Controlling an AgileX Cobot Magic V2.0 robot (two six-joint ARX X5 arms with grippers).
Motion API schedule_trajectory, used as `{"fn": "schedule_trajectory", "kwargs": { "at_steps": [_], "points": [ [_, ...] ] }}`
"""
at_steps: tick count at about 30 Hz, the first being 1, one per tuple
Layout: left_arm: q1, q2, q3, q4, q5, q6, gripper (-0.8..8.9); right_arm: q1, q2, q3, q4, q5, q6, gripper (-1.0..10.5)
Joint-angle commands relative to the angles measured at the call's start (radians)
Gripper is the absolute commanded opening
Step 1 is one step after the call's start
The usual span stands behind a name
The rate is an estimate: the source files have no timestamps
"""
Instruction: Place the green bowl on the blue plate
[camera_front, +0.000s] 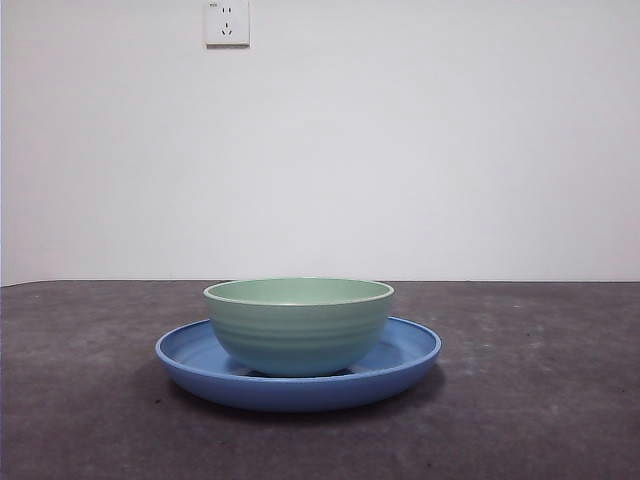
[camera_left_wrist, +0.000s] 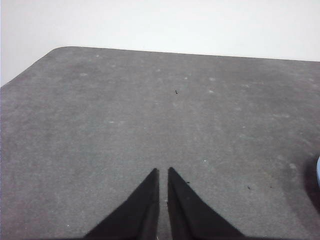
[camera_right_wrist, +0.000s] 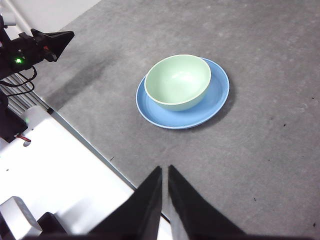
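Note:
The green bowl (camera_front: 298, 325) stands upright inside the blue plate (camera_front: 410, 355) at the middle of the dark table. In the right wrist view the green bowl (camera_right_wrist: 178, 81) sits on the blue plate (camera_right_wrist: 217, 97), off-centre on it. My right gripper (camera_right_wrist: 165, 170) is shut and empty, held high and well back from the plate. My left gripper (camera_left_wrist: 163, 172) is shut and empty over bare table; only a sliver of the plate (camera_left_wrist: 318, 172) shows at that picture's edge. Neither gripper shows in the front view.
The left arm's gripper (camera_right_wrist: 50, 44) shows in the right wrist view, above the table's edge beside a white robot base (camera_right_wrist: 55, 170). A wall socket (camera_front: 227, 22) is on the white wall behind.

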Motion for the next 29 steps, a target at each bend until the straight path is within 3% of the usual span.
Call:
{"fn": "schedule_trajectory", "kwargs": {
  "at_steps": [1, 5, 11, 16, 21, 29],
  "points": [
    [-0.002, -0.001, -0.021, -0.005, -0.005, 0.017, 0.27, -0.011, 0.001, 0.008, 0.009, 0.002, -0.023, 0.2],
    [-0.002, -0.001, -0.021, -0.005, -0.005, 0.017, 0.27, -0.116, -0.011, -0.016, 0.111, 0.003, -0.070, 0.2],
    [-0.002, -0.001, -0.021, -0.005, -0.005, 0.017, 0.27, -0.319, -0.072, -0.276, 0.662, 0.006, -0.151, 0.2],
    [-0.002, -0.001, -0.021, -0.005, -0.005, 0.016, 0.27, -0.472, -0.163, -0.578, 0.950, 0.080, -0.159, 0.2],
    [-0.002, -0.001, -0.021, -0.005, -0.005, 0.017, 0.27, -0.544, -0.267, -0.779, 1.006, 0.146, -0.144, 0.2],
    [-0.003, -0.001, -0.021, -0.005, -0.005, 0.016, 0.27, -0.524, -0.373, -0.936, 1.005, 0.295, -0.105, 0.2]
  ]
}}
